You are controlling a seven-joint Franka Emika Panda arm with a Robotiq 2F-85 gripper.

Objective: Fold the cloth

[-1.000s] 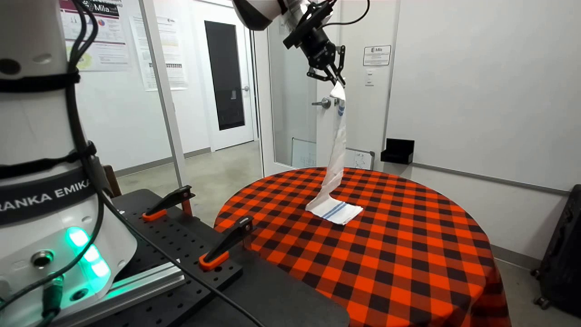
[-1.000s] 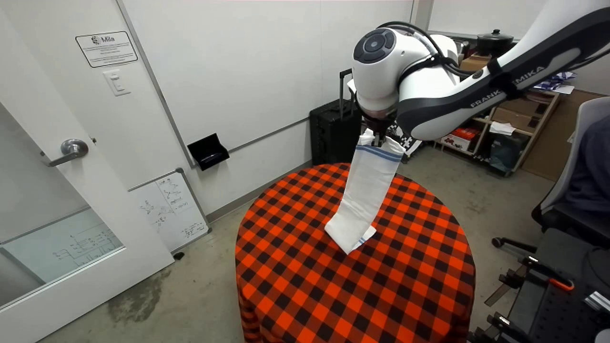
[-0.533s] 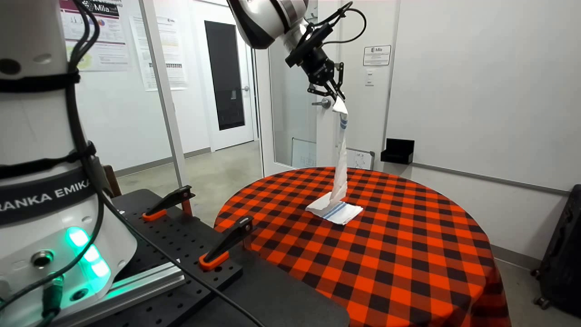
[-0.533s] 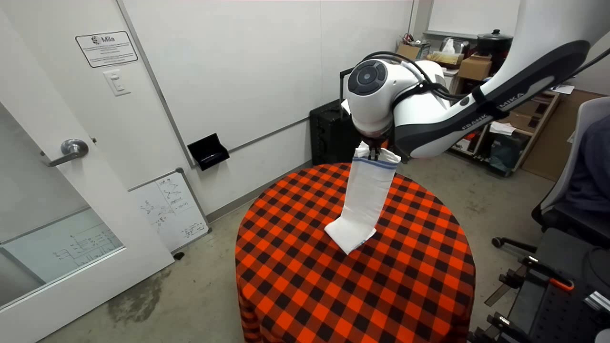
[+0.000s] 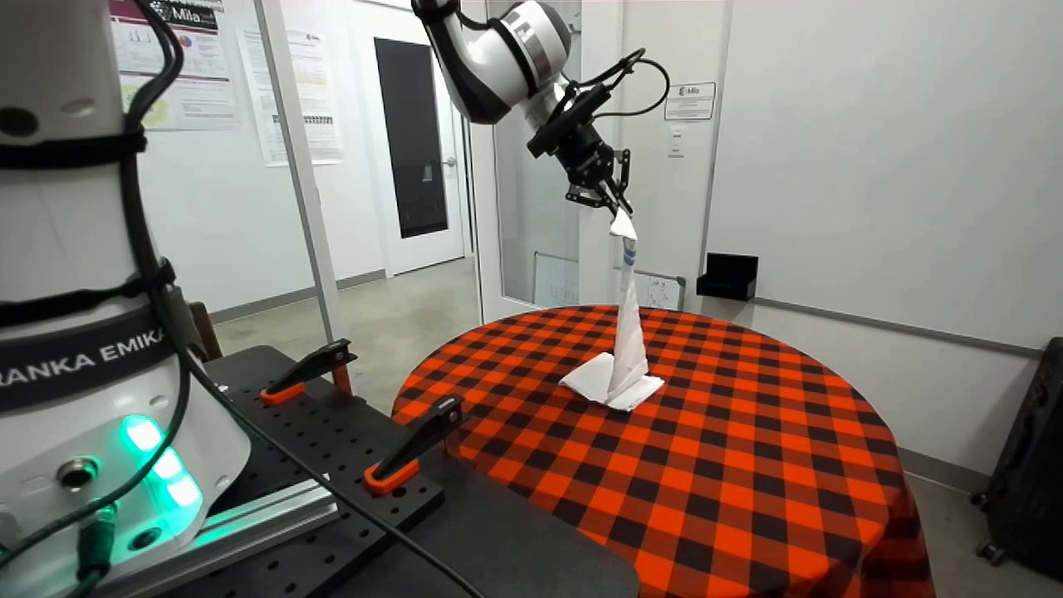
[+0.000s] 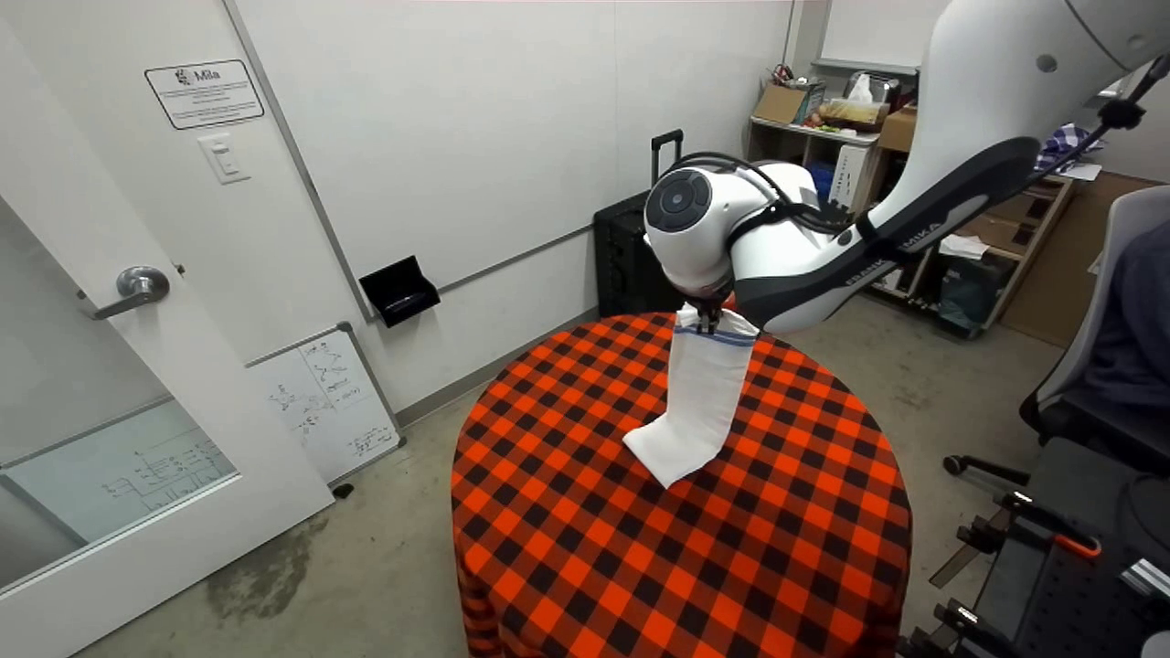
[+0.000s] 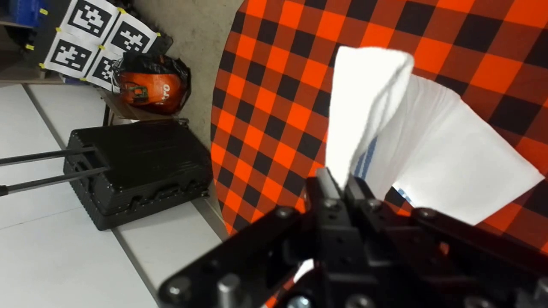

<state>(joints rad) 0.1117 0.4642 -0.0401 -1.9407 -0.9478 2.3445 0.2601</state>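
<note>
In an exterior view, the gripper point(image 5: 623, 211), clamped on the cloth point(image 5: 629, 357), has been lowered — another fold is presumably being laid. In an exterior view, its resting part is shown on the tablecloth point(image 6: 786, 548) at seven o'clock from the grip; in the wrist view, at three.

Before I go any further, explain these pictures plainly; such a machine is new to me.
The machine is a jointed robot arm, and the black gripper at its end works like a pinching hand. Both exterior views come from cameras standing apart from the robot, each looking from a different place. The wrist view comes from a camera on the arm's wrist, so the gripper looms large. Below spreads a red-and-black checked tablecloth. The gripper is closed on one end of a white cloth, near blue stripes; it hangs down, and its lower part lies on the tablecloth.
</note>
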